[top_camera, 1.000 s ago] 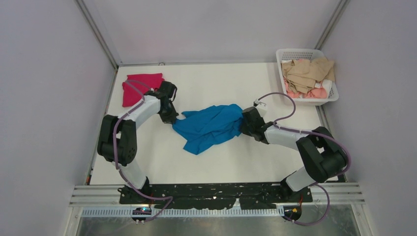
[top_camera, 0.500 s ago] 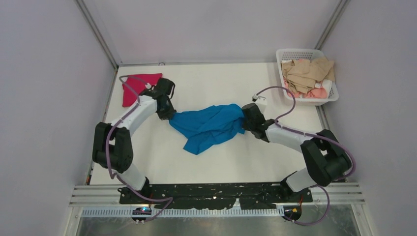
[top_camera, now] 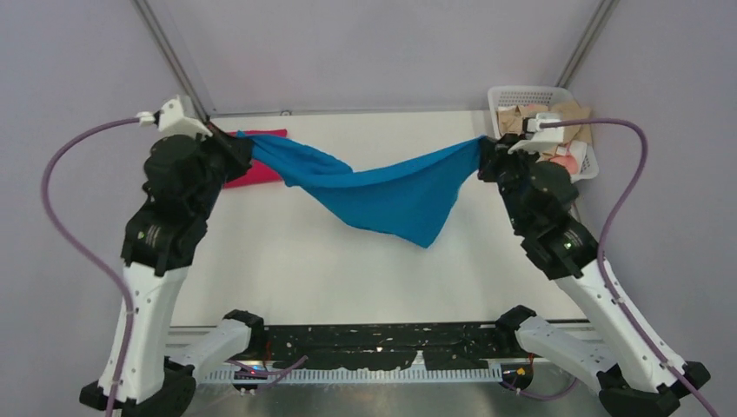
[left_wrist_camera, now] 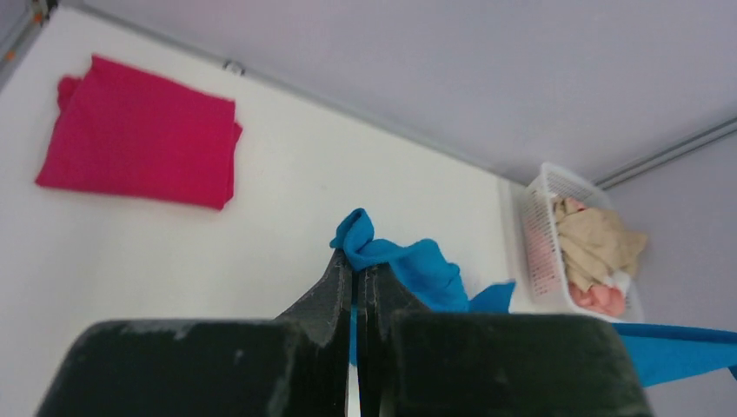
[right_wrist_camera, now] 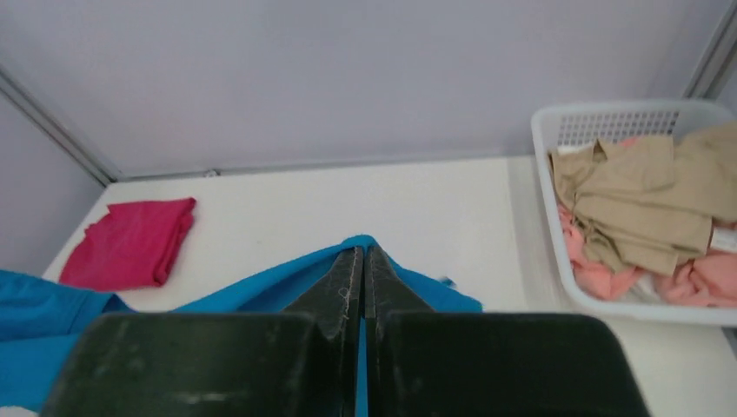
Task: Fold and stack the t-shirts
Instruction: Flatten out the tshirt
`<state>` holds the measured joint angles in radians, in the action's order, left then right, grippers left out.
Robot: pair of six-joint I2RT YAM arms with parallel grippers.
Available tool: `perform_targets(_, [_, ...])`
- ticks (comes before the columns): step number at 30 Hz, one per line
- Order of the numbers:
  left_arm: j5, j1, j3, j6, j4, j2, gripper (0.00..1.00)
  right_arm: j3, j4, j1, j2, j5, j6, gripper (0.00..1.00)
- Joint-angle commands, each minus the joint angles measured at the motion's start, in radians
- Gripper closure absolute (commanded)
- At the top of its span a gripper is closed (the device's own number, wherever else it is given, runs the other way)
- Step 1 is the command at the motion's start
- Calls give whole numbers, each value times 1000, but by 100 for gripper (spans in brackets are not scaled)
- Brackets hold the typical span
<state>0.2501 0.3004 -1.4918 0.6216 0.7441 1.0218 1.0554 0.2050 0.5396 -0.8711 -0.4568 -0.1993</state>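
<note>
The blue t-shirt (top_camera: 391, 191) hangs stretched in the air between my two raised grippers, sagging in the middle above the table. My left gripper (top_camera: 243, 148) is shut on its left end; blue cloth (left_wrist_camera: 408, 265) bunches at the closed fingertips in the left wrist view. My right gripper (top_camera: 483, 155) is shut on its right end; blue cloth (right_wrist_camera: 261, 287) spreads either side of the closed fingers in the right wrist view. The magenta-red t-shirt (top_camera: 261, 169) lies folded at the far left of the table, partly hidden behind the blue one. It shows whole in the left wrist view (left_wrist_camera: 143, 130) and the right wrist view (right_wrist_camera: 130, 243).
A white plastic basket (top_camera: 511, 94) at the far right corner holds tan and pink clothes (top_camera: 556, 117). It also shows in the right wrist view (right_wrist_camera: 608, 117). Grey walls close in the white table (top_camera: 330, 261) on three sides.
Both arms have risen and swung apart, lifting the blue t-shirt off the table and pulling it out wide between them. The magenta-red t-shirt has not moved.
</note>
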Motion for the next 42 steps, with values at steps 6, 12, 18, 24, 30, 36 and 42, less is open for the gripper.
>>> perform_targets(6, [-89, 0, -257, -131, -43, -180, 100, 388, 88, 2, 85, 267, 212, 95])
perform_targets(12, [-138, 1, -454, -152, 9, -151, 100, 643, 196, 1, 42, 495, 205, 94])
perform_targets(18, [-97, 1, -548, -180, 33, -114, 100, 764, 248, 1, -37, 444, 243, 95])
perform_targets(24, [-25, 0, -540, -199, 21, -51, 100, 770, 230, 2, -119, 322, 287, 95])
perform_targets(30, [137, -1, -554, -236, -3, 118, 100, 706, 146, -13, -219, 130, 356, 95])
perform_targets(36, [132, -44, -705, -281, -51, 412, 100, 691, 60, -217, -382, 276, 255, 95])
perform_targets(42, [8, -100, -993, -314, -129, 653, 100, 825, -93, -309, -583, 407, 255, 95])
